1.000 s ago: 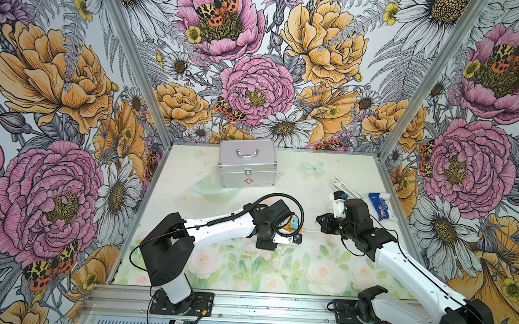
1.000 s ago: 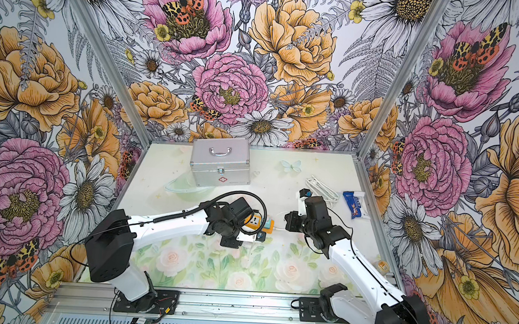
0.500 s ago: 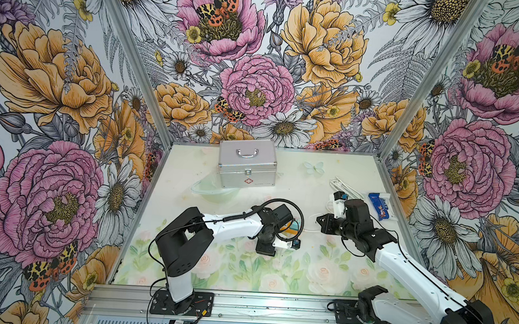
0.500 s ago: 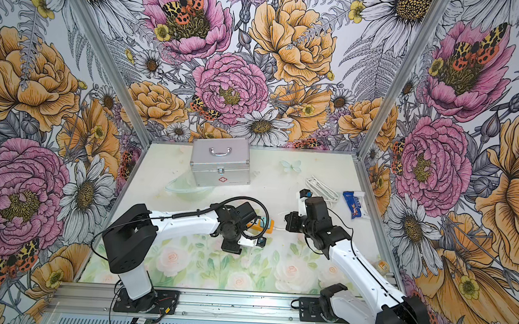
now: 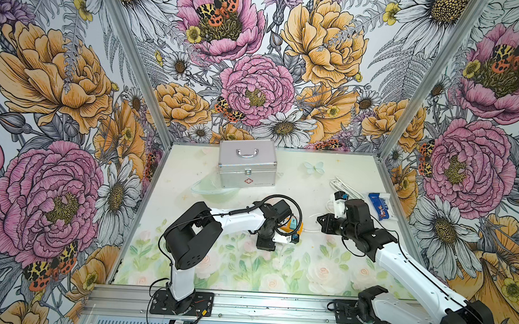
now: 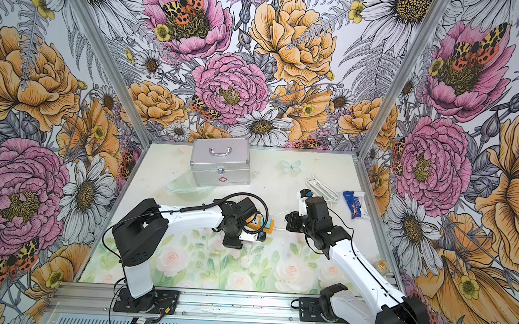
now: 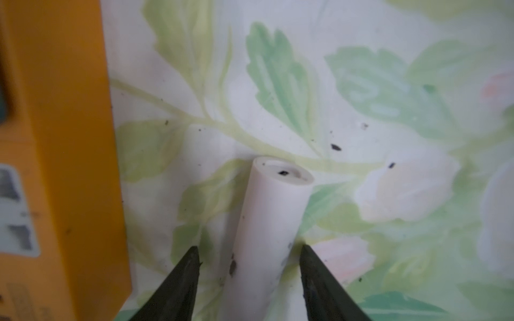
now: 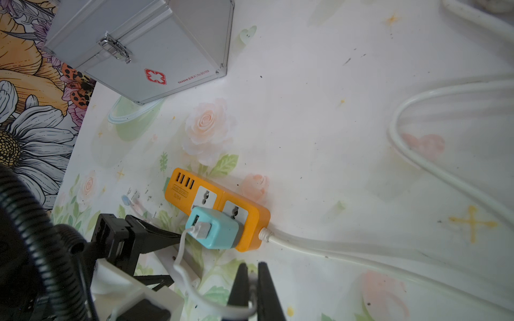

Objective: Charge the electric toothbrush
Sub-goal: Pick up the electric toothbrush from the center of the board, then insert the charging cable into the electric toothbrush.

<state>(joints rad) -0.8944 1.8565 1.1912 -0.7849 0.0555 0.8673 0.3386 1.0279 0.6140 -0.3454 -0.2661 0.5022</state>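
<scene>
The electric toothbrush [image 7: 267,222], a slim white wand, lies on the floral mat beside the orange power strip [image 7: 55,139]. Its blunt end with a small port faces away from my left gripper [image 7: 249,251]. That gripper is open, one finger on each side of the handle with a gap at both. In the right wrist view the handle [image 8: 164,257] lies under the left fingers [image 8: 155,236]. A teal adapter [image 8: 214,230] is plugged into the strip [image 8: 180,191]. From the adapter a thin white cable [image 8: 180,250] runs to my right gripper [image 8: 252,266], which is shut on its free end.
A silver first-aid case [image 5: 247,165] stands at the back, with a pale-green design printed on the mat in front of it. A coiled white cord [image 5: 343,186] and a blue packet [image 5: 379,204] lie at the right. The strip's thick cord [image 8: 361,247] trails right.
My left jaws have opened around the toothbrush handle, and the left arm's elbow has swung toward the right. The right arm has not moved.
</scene>
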